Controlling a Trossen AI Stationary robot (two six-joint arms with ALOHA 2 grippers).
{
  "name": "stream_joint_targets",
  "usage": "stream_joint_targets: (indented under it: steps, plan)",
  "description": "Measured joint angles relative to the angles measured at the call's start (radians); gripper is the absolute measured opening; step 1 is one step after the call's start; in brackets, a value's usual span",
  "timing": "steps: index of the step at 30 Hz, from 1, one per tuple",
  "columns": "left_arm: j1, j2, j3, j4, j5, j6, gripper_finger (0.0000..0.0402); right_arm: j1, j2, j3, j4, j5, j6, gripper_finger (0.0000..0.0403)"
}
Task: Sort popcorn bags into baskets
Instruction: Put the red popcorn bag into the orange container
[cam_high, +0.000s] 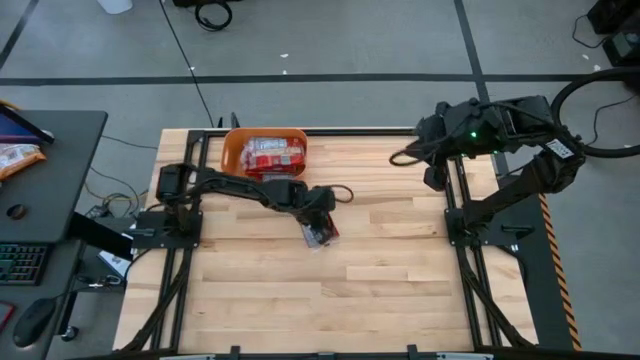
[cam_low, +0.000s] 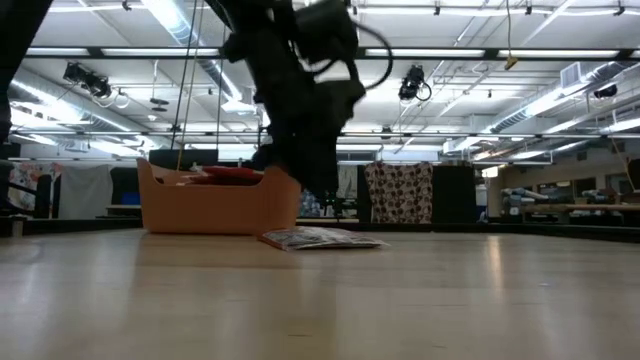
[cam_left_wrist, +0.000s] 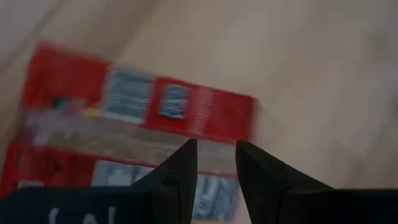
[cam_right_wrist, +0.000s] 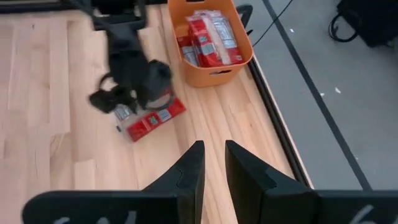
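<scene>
Left gripper (cam_high: 318, 222) out over mid-worktop, directly above a lone popcorn bag (cam_high: 322, 236) lying flat on the wood, well clear of every edge. From the left wrist camera: fingers (cam_left_wrist: 180, 177) parted by a narrow gap, tips low over the packet's (cam_left_wrist: 134, 118) red face with grey bands; nothing between them; contact with the packet not determinable. Level with the table, packet (cam_low: 320, 238) flat on the worktop (cam_low: 400, 300), just beside the orange basket (cam_low: 215, 205), dark arm coming down above it.

Orange basket (cam_high: 232, 150) at the far edge of the worktop (cam_high: 400, 260), toward its left corner. Several popcorn bags inside (cam_high: 272, 155), piled flat, red tops showing above the rim in the low view.

Right gripper (cam_high: 432, 178) parked over the wood near the far right corner, inside the frame rail. Fingers (cam_right_wrist: 189, 171) slightly apart, empty. Basket (cam_right_wrist: 214, 74) and loose packet (cam_right_wrist: 155, 118) both seen from there.
</scene>
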Motion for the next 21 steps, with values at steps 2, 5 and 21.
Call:
stream_joint_targets:
  steps: [2,5,21]
  plan:
    - [0.022,0.01,0.0,-0.023,0.0,-0.097,0.0114,0.028,-0.003,0.0,-0.013,0.024,0.011,0.0068]
    - [0.043,0.016,0.0,-0.024,-0.003,-0.162,0.0114,0.068,-0.007,0.0,-0.011,0.06,0.012,0.0068]
    - [0.055,0.109,0.003,-0.034,0.018,-0.057,0.0114,0.169,-0.01,0.0,-0.009,0.098,0.026,0.0068]
